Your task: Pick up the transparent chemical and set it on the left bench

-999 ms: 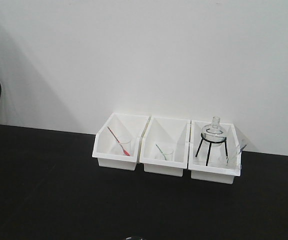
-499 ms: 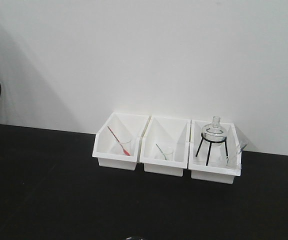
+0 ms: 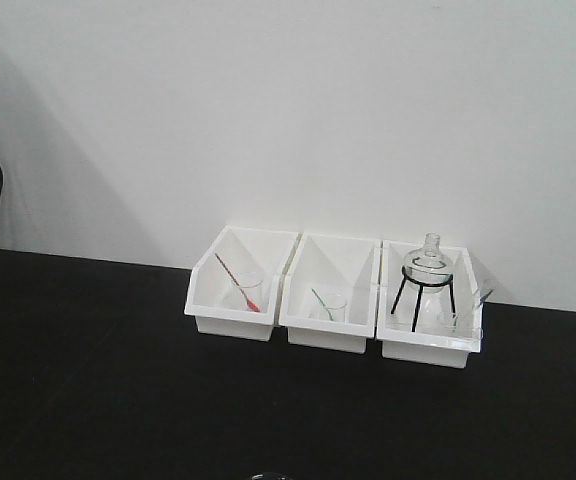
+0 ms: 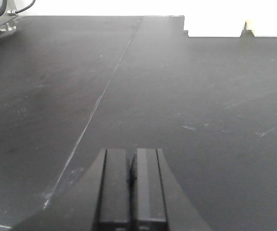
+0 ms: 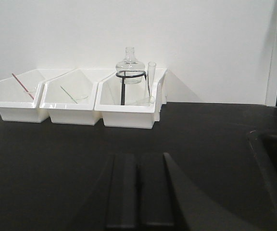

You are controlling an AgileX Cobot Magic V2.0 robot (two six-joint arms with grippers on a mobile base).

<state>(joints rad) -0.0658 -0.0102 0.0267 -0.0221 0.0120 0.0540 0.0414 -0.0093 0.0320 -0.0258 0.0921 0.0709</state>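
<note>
Transparent chemical [image 3: 458, 318], a tall narrow clear glass tube, sits in the right-hand white plastic bin [image 3: 429, 343] of three set side by side on the black counter [image 3: 88, 380] against the white wall. In that same bin, just left of the tube, a round clear glass flask [image 3: 429, 256] rests on a black wire tripod [image 3: 423, 292]. The middle bin [image 3: 328, 335] holds a small beaker with a green stick [image 3: 320, 300], and the left bin [image 3: 233, 322] holds one with a red stick [image 3: 236, 282]. Both arms are well short of the bins, low over bare counter. The left gripper [image 4: 132, 187] has its dark fingers pressed together with nothing between them, and the right gripper [image 5: 139, 190] likewise has its fingers closed flat against each other, holding nothing and pointing toward the bins.
</note>
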